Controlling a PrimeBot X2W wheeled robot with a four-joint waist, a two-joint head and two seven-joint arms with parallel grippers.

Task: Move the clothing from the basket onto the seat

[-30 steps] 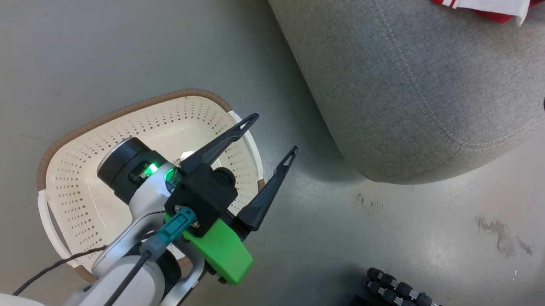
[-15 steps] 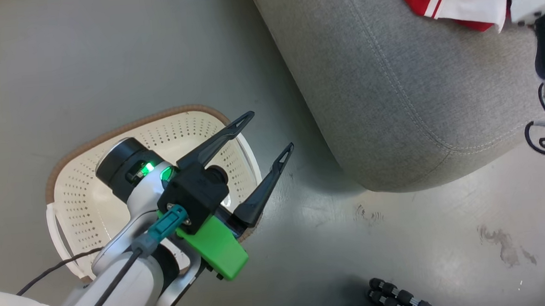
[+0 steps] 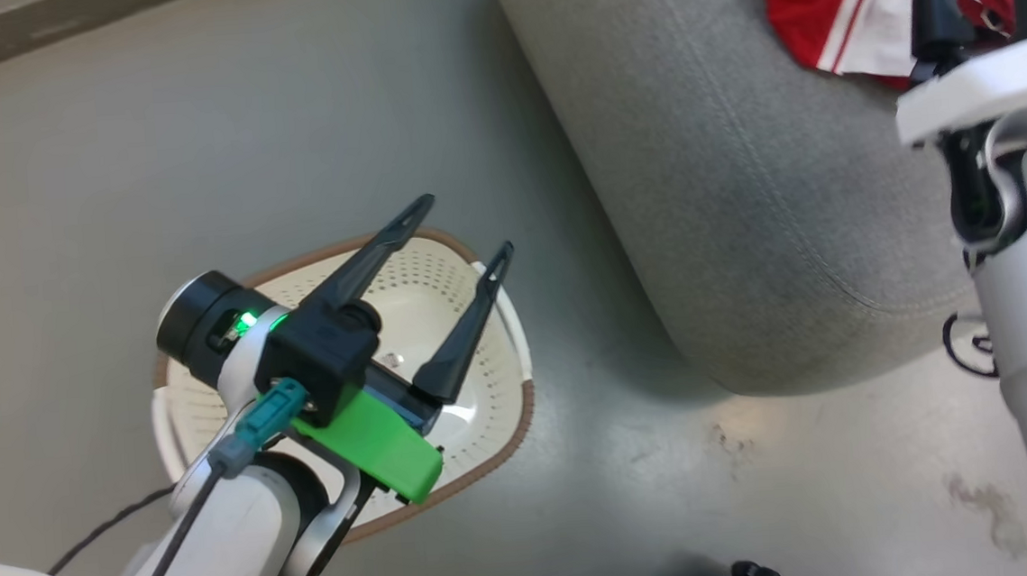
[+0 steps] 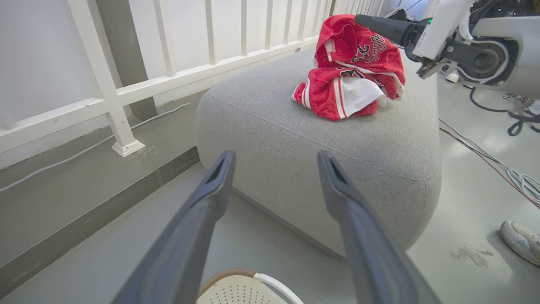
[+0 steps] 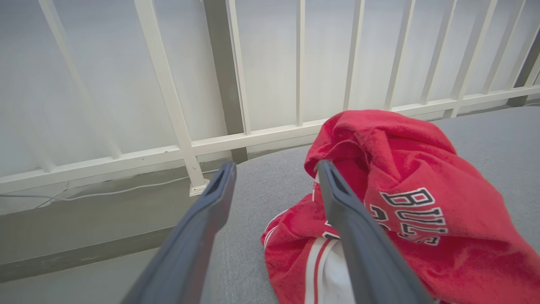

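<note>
on the seat [image 3: 740, 173], toward the side by the white railing [image 4: 118, 93], the clothing [image 3: 820, 14] lies in one crumpled red heap. right hand [image 5: 275, 169] hangs over the heap, fingers spread, nothing pinched; whether one finger touches the fabric cannot be told. left hand [image 3: 464, 228] is spread and empty above the basket [image 3: 502, 388], which stands on the floor [image 3: 198, 165] near the seat.

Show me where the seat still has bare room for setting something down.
The seat is bare from the clothing down to its front seam, and on the side toward the white railing. Crowded: the far end in the left wrist view, where the clothing lies heaped with the right pincer open close by it.
</note>
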